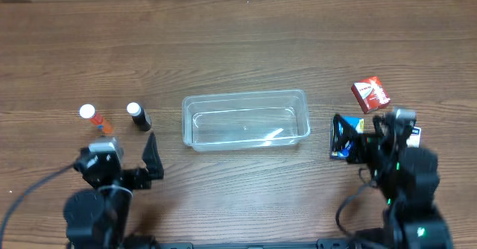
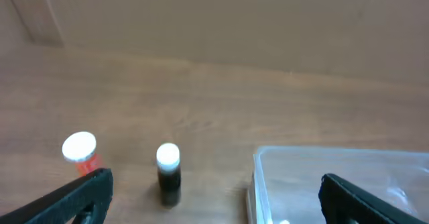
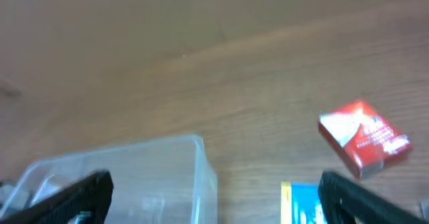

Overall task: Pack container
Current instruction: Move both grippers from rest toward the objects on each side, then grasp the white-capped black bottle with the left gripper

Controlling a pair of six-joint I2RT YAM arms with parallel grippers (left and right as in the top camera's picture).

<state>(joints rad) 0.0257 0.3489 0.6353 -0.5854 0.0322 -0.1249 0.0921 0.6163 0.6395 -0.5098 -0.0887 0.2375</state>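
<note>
The clear plastic container (image 1: 244,96) stands empty at the table's middle. It also shows in the left wrist view (image 2: 258,177) and the right wrist view (image 3: 201,163). A dark bottle with a white cap (image 1: 138,116) (image 2: 168,174) and an orange bottle with a white cap (image 1: 90,116) (image 2: 80,153) stand left of it. A red box (image 1: 370,93) (image 3: 364,137) and a blue box (image 1: 344,143) (image 3: 305,204) lie right of it. My left gripper (image 1: 128,158) (image 2: 214,210) is open and empty, just in front of the bottles. My right gripper (image 1: 367,133) (image 3: 214,204) is open, over the blue box, partly hiding it.
The wooden table (image 1: 238,40) runs on behind the container. Black cables loop beside both arms.
</note>
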